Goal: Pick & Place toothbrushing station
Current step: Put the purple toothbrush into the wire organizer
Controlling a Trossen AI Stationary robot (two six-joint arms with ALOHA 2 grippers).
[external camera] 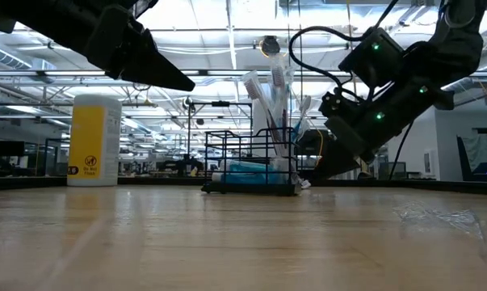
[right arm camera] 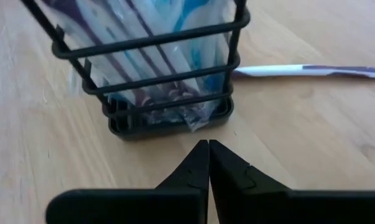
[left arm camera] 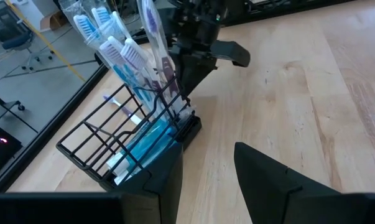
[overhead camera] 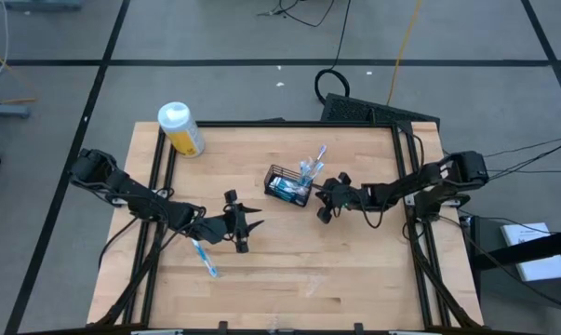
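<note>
Wooden table (overhead camera: 354,270) is seen w/ both arms over it. Yellow bottle (overhead camera: 180,128) w/ white cap is stood at the far left corner, well apart from the rest. Black wire basket (overhead camera: 289,184) is set near table centre, slightly toward the far edge; packaged toothbrushes (overhead camera: 310,167) are stood upright in it and teal tubes (left arm camera: 143,144) are laid along its bottom. Left gripper (overhead camera: 247,226) is held above the table, near the basket, fingers apart, nothing between them. Right gripper (overhead camera: 321,200) is placed just beside the basket's end, fingers pressed together, empty. One loose toothbrush (overhead camera: 204,256) is left lying on the table by the left arm.
</note>
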